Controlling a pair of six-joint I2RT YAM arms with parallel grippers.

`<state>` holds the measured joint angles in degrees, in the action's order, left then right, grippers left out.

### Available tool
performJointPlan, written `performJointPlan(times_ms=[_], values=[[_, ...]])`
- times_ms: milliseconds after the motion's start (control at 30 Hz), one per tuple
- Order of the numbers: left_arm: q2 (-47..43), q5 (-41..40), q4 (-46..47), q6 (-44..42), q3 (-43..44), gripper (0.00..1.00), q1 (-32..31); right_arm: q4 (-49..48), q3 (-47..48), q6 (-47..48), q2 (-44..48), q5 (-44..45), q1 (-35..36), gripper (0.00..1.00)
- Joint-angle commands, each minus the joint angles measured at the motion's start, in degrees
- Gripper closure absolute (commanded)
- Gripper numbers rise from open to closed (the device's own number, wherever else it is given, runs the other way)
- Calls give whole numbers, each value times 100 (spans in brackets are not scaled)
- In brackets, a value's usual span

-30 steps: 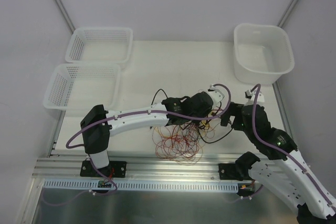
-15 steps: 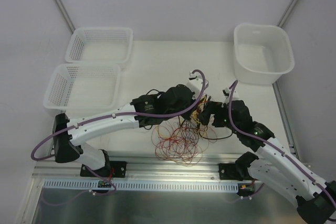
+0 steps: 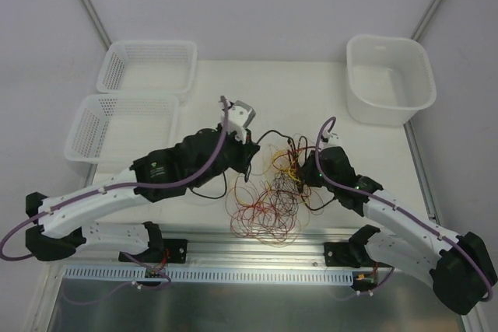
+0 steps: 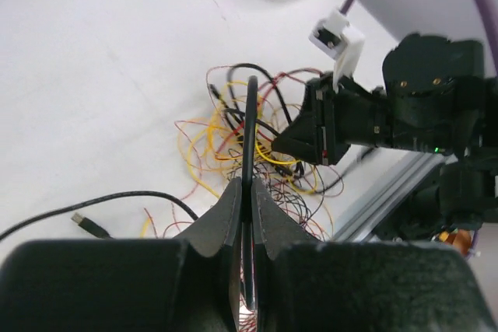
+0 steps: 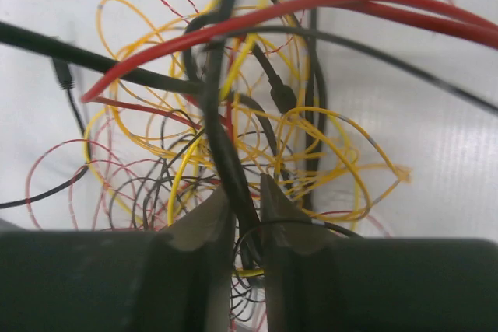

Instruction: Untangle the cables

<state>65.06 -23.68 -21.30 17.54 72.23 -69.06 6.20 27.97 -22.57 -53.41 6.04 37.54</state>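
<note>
The cables [image 3: 268,192] lie as a tangle of thin red, yellow and black wires at the middle front of the table. My left gripper [image 3: 250,152] is at the tangle's left edge. Its jaws [image 4: 247,186] are shut on a black cable [image 4: 250,122] that runs up into the heap. My right gripper [image 3: 302,170] presses into the tangle's right side. In the right wrist view the right gripper [image 5: 243,196] is shut on another black cable [image 5: 226,153], with yellow loops [image 5: 327,153] and a red wire [image 5: 311,1] beyond. A loose black plug end [image 4: 87,224] lies on the table.
Two white mesh baskets [image 3: 148,68] [image 3: 124,126] stand at the back left. A white tub [image 3: 389,79] is at the back right. An aluminium rail [image 3: 233,240] runs along the near table edge, just below the tangle. A black cable loop [image 3: 208,190] lies under the left arm.
My left gripper has drawn back to the left, still shut on its black cable. My right gripper moved left into the tangle and closed from wide open onto a black cable.
</note>
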Motion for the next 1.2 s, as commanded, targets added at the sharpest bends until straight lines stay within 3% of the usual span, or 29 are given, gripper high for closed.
performJointPlan(times_ms=[0,33,133,400,533,667,767,867,900,933,1033,1100,1167], values=[[-941,-909,284,39,-121,100,-46,424,-151,-134,-56,783,-97,87],[-1282,-1049,284,-65,-182,100,-46,557,-151,-99,5,993,-193,94],[-1932,-1559,275,-250,-296,100,-46,1172,-63,-20,286,1380,-544,99],[-3033,-2491,232,-646,-358,100,-46,2358,191,226,1147,1795,-1854,98],[-3332,-2711,188,-813,-332,100,-46,2623,543,481,1315,1662,-1961,96],[-3596,-2791,153,-796,-384,100,-46,3114,815,648,1228,2138,-2328,95],[-3570,-2747,82,-787,-455,100,-46,3256,982,771,1061,1692,-2794,94],[-3482,-2843,-110,-700,-508,100,-46,3091,1105,1069,972,630,-3147,87],[-3456,-2844,-146,-586,-543,100,-46,3037,1158,1296,973,-113,-3147,77],[-3439,-2818,-155,-515,-595,100,-46,3037,1228,1325,964,-382,-3139,75],[-3255,-2493,-164,-278,-824,100,-46,3212,1492,1421,1016,-972,-3130,66],[-2940,-2159,-164,-138,-877,100,-46,3335,1659,1492,1086,-1262,-3130,51],[-2649,-1896,-164,-84,-772,100,-46,3431,1747,1562,1139,-1421,-3130,42]])
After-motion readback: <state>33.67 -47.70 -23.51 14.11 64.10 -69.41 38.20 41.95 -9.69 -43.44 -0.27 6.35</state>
